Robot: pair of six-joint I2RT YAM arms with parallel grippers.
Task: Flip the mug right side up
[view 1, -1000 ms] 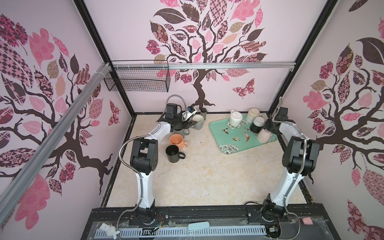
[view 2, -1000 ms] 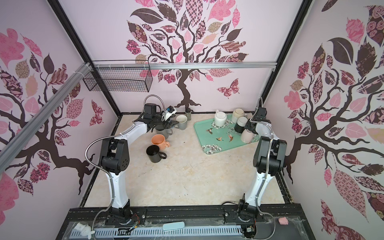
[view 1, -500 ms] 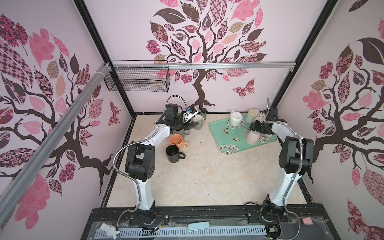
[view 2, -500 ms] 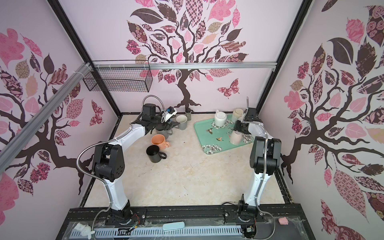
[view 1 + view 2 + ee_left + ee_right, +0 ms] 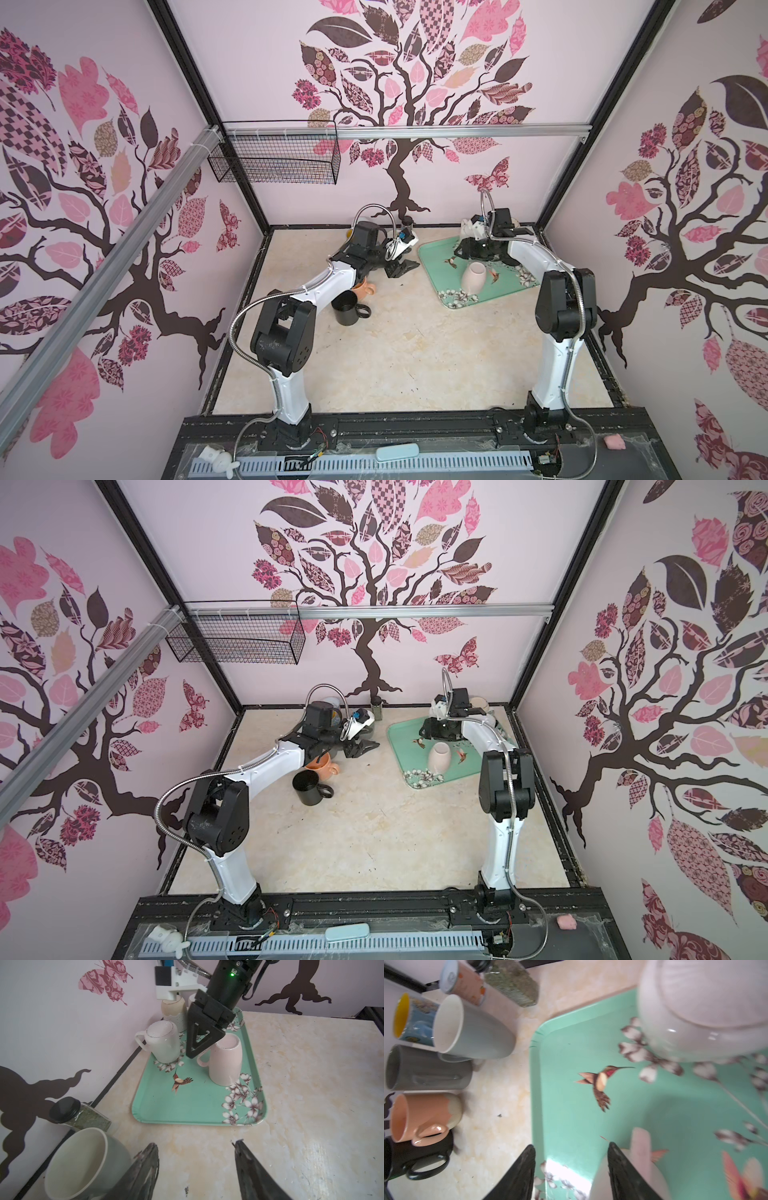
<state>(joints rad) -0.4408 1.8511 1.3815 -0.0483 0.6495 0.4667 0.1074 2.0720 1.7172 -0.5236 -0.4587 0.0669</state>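
The pale pink mug (image 5: 473,277) (image 5: 225,1061) stands upside down, base up, near the middle of the mint tray (image 5: 436,259) (image 5: 187,1105). Its handle points toward the back wall. My right gripper (image 5: 465,251) (image 5: 571,1147) hovers open just behind it. The pink mug (image 5: 640,1147) lies outside the jaws against one finger, with only tray between the fingers. My left gripper (image 5: 401,268) (image 5: 195,1145) is open and empty, low over the bare table, left of the tray.
A white mug (image 5: 163,1043) and a speckled cream mug (image 5: 173,1009) stand upside down at the tray's back. A grey-green mug (image 5: 83,1163) and a spice jar (image 5: 79,1114) sit beside the left gripper. Orange (image 5: 363,289) and black (image 5: 347,307) mugs stand under the left arm.
The pink mug has slid from the tray's right edge toward its middle along with the right gripper. The right arm swung left. The left arm reached slightly further right.
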